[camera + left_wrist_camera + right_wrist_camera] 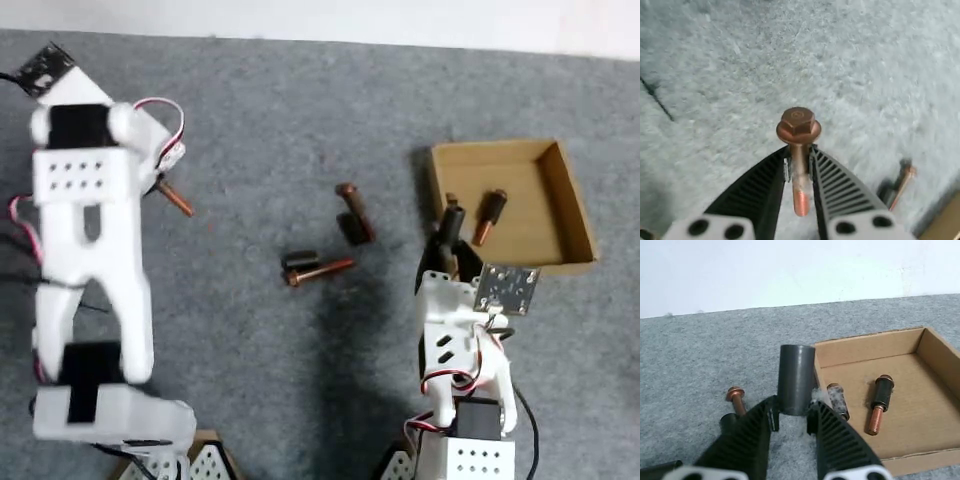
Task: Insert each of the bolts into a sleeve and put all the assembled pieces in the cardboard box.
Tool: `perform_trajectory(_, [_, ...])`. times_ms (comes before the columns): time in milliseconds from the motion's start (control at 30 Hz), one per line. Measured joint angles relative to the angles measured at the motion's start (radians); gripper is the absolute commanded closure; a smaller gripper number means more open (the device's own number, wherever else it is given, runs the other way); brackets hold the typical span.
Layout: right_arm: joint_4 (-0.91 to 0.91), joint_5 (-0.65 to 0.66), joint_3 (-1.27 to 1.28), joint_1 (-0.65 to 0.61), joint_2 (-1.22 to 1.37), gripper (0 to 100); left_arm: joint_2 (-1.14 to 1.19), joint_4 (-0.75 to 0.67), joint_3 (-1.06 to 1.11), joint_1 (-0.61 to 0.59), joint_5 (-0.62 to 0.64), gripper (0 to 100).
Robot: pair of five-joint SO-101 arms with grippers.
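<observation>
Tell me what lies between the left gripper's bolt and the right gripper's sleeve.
Two loose bolts, each by a dark sleeve, lie on the grey mat there, seen in the high view.

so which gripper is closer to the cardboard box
Right. The right gripper, shut on a sleeve, is at the edge of the cardboard box; the left gripper, holding a bolt, is far off across the table.

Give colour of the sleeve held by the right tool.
Dark grey sleeve; best seen in the right wrist view.
</observation>
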Motion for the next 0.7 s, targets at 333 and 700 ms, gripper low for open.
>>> perform_trajectory(333, [0.000,0.000,0.000,0.000,0.000,98.9,-0.451,0.063,0.273,0.000,-0.158,100])
perform_trajectory(700, [0.000,0.000,0.000,-0.107,0.000,98.9,-1.054,-0.361,1.019,0.000,-0.189,100])
